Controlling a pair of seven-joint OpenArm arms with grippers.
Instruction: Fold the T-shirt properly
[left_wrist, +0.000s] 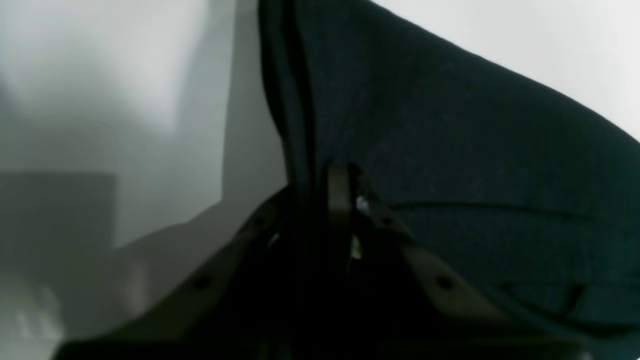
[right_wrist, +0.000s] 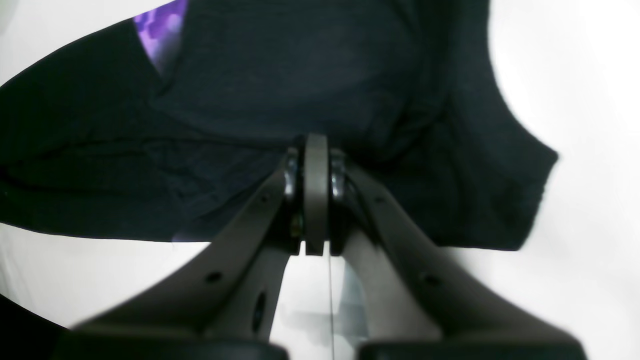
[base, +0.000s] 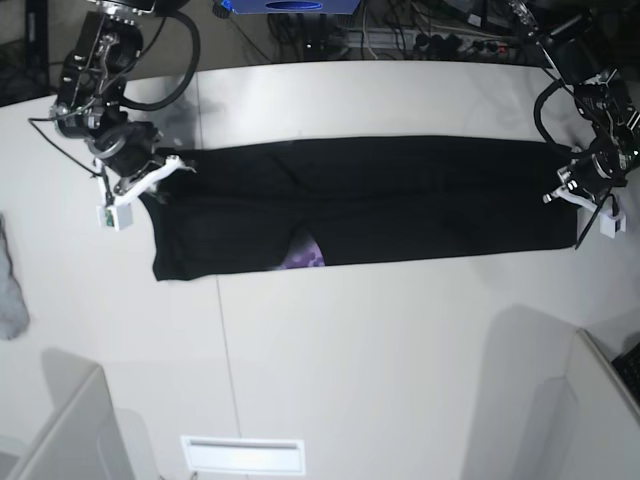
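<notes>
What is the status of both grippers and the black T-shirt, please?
Left gripper and right gripper both shut on the black cloth T-shirt. Shirt stretched in a long band on the white table, purple print peeking out. Nothing in the way.

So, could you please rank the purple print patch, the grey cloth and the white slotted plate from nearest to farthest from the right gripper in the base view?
From the right gripper:
1. Purple print patch, peeking out at the T-shirt's lower edge, mid-table.
2. Grey cloth, at the picture's left edge; nearly as close as the patch, so hard to call.
3. White slotted plate, at the bottom edge, clearly farthest.
</notes>
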